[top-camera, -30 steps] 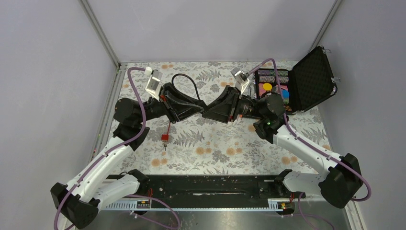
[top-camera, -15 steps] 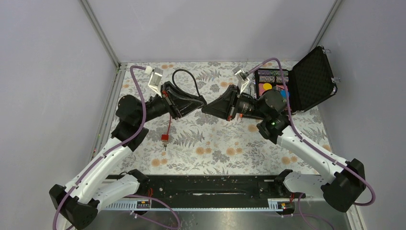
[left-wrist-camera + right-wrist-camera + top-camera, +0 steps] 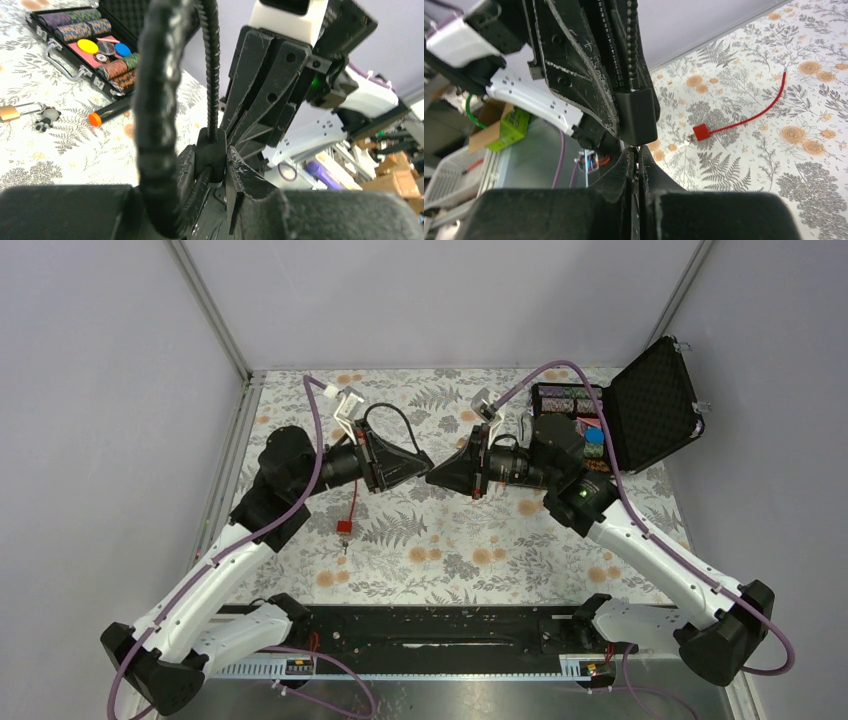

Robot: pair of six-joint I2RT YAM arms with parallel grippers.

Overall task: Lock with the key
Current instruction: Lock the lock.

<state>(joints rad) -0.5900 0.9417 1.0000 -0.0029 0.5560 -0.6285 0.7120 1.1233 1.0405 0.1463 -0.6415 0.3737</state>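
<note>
My left gripper (image 3: 421,461) is shut on the small black block (image 3: 212,151) of the black wire loop (image 3: 395,420), held above the mat; its pads (image 3: 186,165) press both sides of the block. My right gripper (image 3: 433,476) meets it tip to tip. In the right wrist view the right gripper (image 3: 639,152) is shut just under that block (image 3: 638,117), and I cannot tell whether anything thin sits between its pads. A small grey panda figure beside a brass padlock lies on the mat, away from both grippers.
A red wire loop with its red block (image 3: 344,527) lies on the mat below the left gripper. An open black case (image 3: 650,405) of poker chips stands at the back right. An orange-capped black marker (image 3: 112,110) lies near the case.
The right gripper has closed from partly open to shut. Both wrists have rolled and drawn slightly nearer each other, with their tips staying together over the middle of the mat. The left grip is unchanged.
</note>
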